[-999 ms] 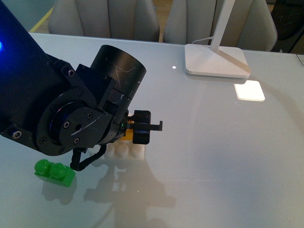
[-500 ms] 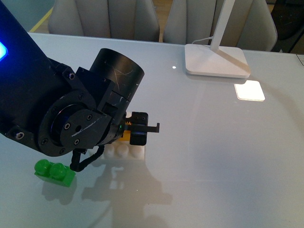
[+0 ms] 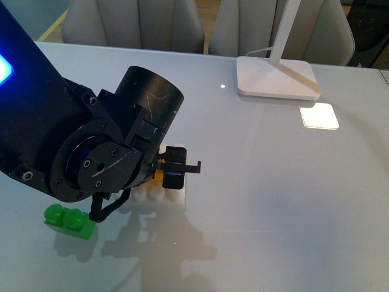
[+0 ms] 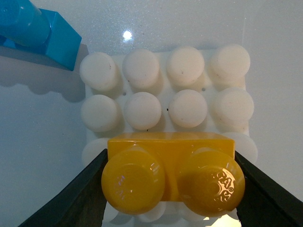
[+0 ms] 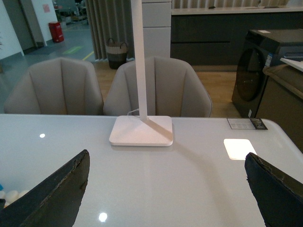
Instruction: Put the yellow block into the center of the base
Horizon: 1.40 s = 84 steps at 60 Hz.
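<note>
Gripping the yellow block [image 4: 171, 176] by its two short ends, the left claw [image 4: 170, 189] was pictured directly above the base [image 4: 142, 109], its dark fingers pressed flat against either end of the brick. The block's long axis was seen running across the left wrist frame, parallel to the base's stud rows, and the brick was shown over the row of studs third from the top of that frame, with two full rows bare above it. It was judged to lie slightly off the middle of the plate, toward the bottom of the frame, so a small shift toward the upper rows was thought to be needed before pressing down; whether the brick was already touching the studs could not be told.

A blue brick [image 4: 40, 35] was seen at the upper left of the wrist frame, just beside the base's corner but clear of the studs. In the front view, a green brick [image 3: 69, 220] lay at the lower left on the table [image 3: 273, 213], apart from the base, and a white lamp foot [image 3: 276, 78] stood well away at the upper right. The right claw [image 5: 165, 189] was shown with its jaws spread wide and nothing between them.
</note>
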Each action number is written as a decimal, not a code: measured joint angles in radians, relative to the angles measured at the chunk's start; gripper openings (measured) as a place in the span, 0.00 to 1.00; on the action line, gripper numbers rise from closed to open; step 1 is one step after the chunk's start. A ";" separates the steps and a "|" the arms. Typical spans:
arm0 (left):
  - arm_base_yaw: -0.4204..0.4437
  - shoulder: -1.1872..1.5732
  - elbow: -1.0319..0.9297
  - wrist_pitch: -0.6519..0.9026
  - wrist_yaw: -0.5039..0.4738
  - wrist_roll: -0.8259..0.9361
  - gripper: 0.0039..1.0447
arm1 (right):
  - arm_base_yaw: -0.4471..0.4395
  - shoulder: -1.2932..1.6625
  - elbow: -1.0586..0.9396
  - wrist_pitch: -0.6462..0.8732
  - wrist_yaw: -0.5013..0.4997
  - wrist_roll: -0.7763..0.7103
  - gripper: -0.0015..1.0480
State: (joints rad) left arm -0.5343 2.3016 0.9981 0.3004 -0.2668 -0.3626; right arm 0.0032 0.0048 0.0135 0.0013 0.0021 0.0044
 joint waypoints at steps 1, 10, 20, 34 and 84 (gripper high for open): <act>0.000 0.002 0.000 0.000 0.000 0.000 0.60 | 0.000 0.000 0.000 0.000 0.000 0.000 0.92; -0.005 0.012 0.000 0.005 -0.010 0.005 0.60 | 0.000 0.000 0.000 0.000 0.000 0.000 0.92; -0.015 0.023 0.008 0.006 -0.023 0.012 0.60 | 0.000 0.000 0.000 0.000 0.000 0.000 0.92; -0.021 0.034 0.019 -0.001 -0.032 0.026 0.60 | 0.000 0.000 0.000 0.000 0.000 0.000 0.92; -0.027 0.064 0.034 -0.004 -0.035 0.026 0.60 | 0.000 0.000 0.000 0.000 0.000 0.000 0.92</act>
State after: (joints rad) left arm -0.5610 2.3657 1.0317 0.2966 -0.3023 -0.3367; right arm 0.0032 0.0048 0.0135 0.0013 0.0021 0.0044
